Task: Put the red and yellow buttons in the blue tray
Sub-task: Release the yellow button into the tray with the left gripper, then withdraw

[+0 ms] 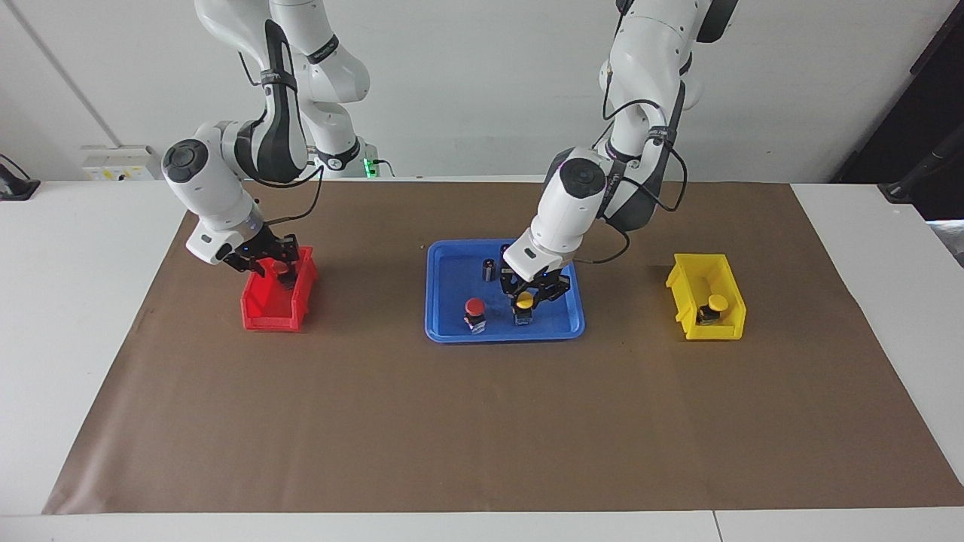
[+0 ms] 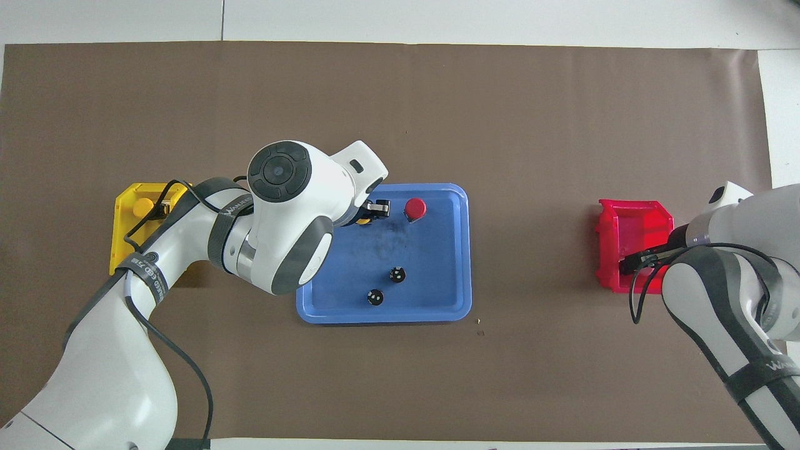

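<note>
The blue tray lies mid-table. A red button stands in it. Beside that stands a yellow button, with my left gripper down in the tray and shut around its cap. The second yellow button sits in the yellow bin. My right gripper reaches into the red bin. Its fingers show in the overhead view. The second red button does not show clearly.
Two dark cylinders without coloured caps stand in the tray's half nearer the robots; one shows in the facing view. Brown paper covers the table.
</note>
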Tool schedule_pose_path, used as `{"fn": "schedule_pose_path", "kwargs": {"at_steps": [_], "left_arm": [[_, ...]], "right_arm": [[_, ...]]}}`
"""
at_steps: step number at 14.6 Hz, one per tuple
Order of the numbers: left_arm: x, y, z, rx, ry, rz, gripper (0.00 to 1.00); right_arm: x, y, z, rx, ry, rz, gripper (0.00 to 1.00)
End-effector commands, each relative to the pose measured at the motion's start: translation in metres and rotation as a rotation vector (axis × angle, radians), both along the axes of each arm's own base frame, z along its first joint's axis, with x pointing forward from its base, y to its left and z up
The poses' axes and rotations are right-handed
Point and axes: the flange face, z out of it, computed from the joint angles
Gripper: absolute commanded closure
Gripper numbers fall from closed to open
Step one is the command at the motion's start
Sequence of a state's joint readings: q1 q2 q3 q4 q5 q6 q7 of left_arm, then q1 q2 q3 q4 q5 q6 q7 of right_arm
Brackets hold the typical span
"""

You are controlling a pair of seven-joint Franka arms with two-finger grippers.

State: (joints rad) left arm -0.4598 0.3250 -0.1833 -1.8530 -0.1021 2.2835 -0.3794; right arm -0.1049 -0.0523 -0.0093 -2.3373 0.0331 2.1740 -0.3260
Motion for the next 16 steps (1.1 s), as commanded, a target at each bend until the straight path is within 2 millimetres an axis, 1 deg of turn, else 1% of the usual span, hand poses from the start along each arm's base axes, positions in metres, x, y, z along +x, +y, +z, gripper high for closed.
{"fn": "schedule_pose_path", "kwargs": {"at_steps": [1, 3, 4, 5, 6, 7, 11, 12, 13, 14, 16], "left_arm": [[0.005, -0.003, -0.004, -0.014, 0.007, 0.022, 0.67], [0.004, -0.002, -0.006, -0.013, 0.008, 0.022, 0.66], [0.005, -0.001, -0.006, -0.013, 0.008, 0.025, 0.6], [0.004, -0.002, -0.006, -0.013, 0.009, 0.025, 0.48], [0.004, -0.002, -0.006, -0.012, 0.011, 0.029, 0.41], [0.004, -0.002, -0.006, -0.012, 0.012, 0.038, 0.39], [0.003, -0.004, -0.003, -0.011, 0.017, 0.044, 0.38], [0.002, -0.005, 0.002, -0.009, 0.021, 0.047, 0.38], [0.002, -0.004, 0.01, -0.005, 0.029, 0.047, 0.38], [0.003, -0.005, 0.028, 0.001, 0.043, 0.042, 0.38], [0.003, -0.006, 0.076, 0.019, 0.088, 0.06, 0.38]], "right_arm": [[-0.01, -0.002, 0.005, 0.001, -0.004, 0.02, 0.39], [-0.014, -0.002, 0.001, 0.002, 0.005, 0.022, 0.45], [-0.014, -0.002, 0.001, 0.003, 0.005, 0.023, 0.46], [-0.014, -0.002, 0.001, 0.003, 0.003, 0.026, 0.47], [-0.016, -0.002, 0.0, 0.003, 0.006, 0.028, 0.49], [-0.016, -0.001, -0.002, 0.003, 0.007, 0.028, 0.5], [-0.017, 0.001, -0.002, 0.003, 0.007, 0.031, 0.51], [-0.017, 0.002, -0.002, 0.003, 0.006, 0.034, 0.52], [-0.017, 0.003, -0.002, 0.003, 0.008, 0.032, 0.56], [-0.017, 0.003, -0.002, 0.002, 0.005, 0.034, 0.62], [-0.017, 0.003, -0.002, 0.002, 0.006, 0.031, 0.77]]}}
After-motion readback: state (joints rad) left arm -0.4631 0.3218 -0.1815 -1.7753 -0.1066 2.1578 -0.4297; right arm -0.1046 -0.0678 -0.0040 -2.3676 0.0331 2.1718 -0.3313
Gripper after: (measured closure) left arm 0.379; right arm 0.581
